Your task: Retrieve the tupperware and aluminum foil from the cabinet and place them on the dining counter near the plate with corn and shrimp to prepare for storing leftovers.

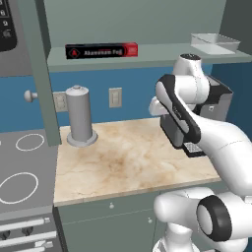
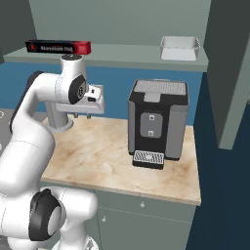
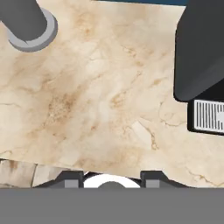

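The cabinet (image 1: 42, 74) stands open above the worktop. On its shelf (image 1: 147, 55) the aluminum foil (image 1: 101, 50) (image 2: 58, 47) lies lengthwise at the left, a black box with a red end. At the shelf's right end rests the clear tupperware (image 1: 214, 42) (image 2: 179, 47). My gripper (image 2: 82, 115) (image 3: 111, 177) hangs below the shelf and points down at the beige worktop (image 3: 100, 100). Its fingertips are apart with nothing between them. It is well below and between the two items. The dining counter, plate, corn and shrimp are out of view.
A black and grey coffee machine (image 2: 157, 119) (image 1: 219, 96) stands on the worktop at the right. A grey cylinder (image 1: 80, 115) (image 3: 26, 22) stands at the back left. The stove (image 1: 19, 177) adjoins the worktop's left side. An open cabinet door (image 2: 229, 73) juts out at the right.
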You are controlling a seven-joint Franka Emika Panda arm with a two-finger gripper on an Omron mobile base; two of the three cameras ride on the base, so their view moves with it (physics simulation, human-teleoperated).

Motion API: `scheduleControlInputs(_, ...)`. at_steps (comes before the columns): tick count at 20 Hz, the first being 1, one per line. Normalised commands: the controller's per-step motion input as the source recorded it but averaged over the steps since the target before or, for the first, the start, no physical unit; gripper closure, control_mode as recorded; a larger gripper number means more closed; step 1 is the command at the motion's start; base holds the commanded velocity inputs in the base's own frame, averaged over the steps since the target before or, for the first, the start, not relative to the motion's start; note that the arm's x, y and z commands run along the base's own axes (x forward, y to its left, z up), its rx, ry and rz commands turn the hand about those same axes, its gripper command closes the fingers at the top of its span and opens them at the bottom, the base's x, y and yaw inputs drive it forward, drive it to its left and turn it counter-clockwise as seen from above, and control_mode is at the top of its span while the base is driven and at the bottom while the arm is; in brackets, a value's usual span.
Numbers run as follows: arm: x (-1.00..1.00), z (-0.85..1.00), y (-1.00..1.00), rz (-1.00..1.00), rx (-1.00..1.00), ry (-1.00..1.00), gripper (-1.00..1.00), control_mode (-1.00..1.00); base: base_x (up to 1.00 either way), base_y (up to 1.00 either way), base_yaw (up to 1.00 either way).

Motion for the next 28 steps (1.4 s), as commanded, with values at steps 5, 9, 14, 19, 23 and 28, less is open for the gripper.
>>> scheduleControlInputs(5,-0.04,0.28,0.00,0.02,0.00,-0.22,-1.00,-1.00,0.00,0.00,0.00)
scheduleControlInputs(9,0.00,0.62,0.00,0.07,0.04,-0.33,-1.00,-1.00,0.00,0.00,0.00)
scheduleControlInputs(14,0.25,0.68,0.00,0.09,0.07,-0.26,-1.00,-1.00,0.00,0.00,0.00)
scheduleControlInputs(19,0.50,0.77,0.00,0.11,0.09,-0.22,-1.00,-1.00,0.00,0.00,0.00)
scheduleControlInputs(23,0.56,0.73,0.00,0.13,0.08,-0.24,-1.00,-1.00,0.00,0.00,0.00)
scheduleControlInputs(28,0.61,0.53,0.00,0.14,0.03,-0.16,-1.00,-1.00,0.00,0.00,0.00)
